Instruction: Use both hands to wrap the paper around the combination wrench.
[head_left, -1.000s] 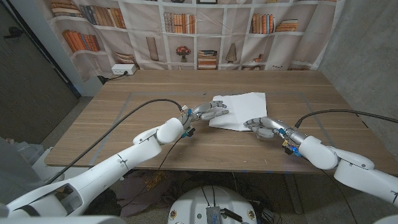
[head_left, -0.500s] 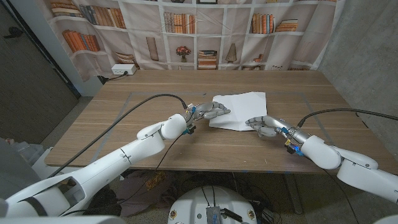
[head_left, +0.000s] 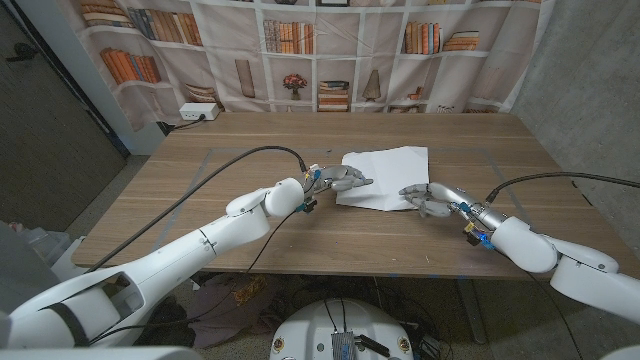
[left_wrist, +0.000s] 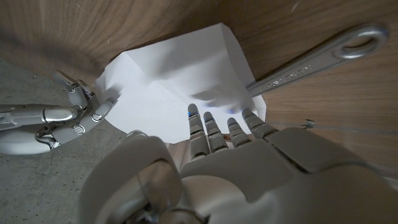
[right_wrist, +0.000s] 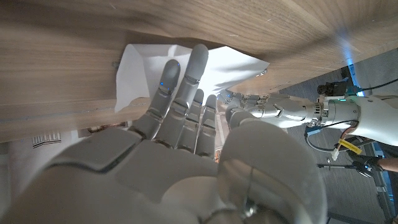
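A: Starting on the left, how is the robot's left hand (head_left: 340, 179)?

B: Its fingers are stretched out and a little apart, gripping nothing. The fingertips (left_wrist: 198, 118) hover over the left edge of the crumpled white sheet of paper (head_left: 385, 164), which sits on the brown wooden table (head_left: 200, 200) around its middle.

A: And the wrench?

B: The silver metal combination wrench (left_wrist: 311, 60) lies under that paper. In the left wrist view its shaft and ring end stick out from beneath the sheet onto bare wood, just beside the left fingertips.

A: Further right?

B: The right hand (head_left: 428, 198) is at the paper's near right corner, fingers loosely spread and empty. Whether they touch the sheet I cannot tell; in the right wrist view they reach toward the paper (right_wrist: 186, 74).

A: What differs from a second ago?

B: The left hand has reached slightly farther over the paper's edge, and the right hand has shifted a little to the right. The paper lies as it did.
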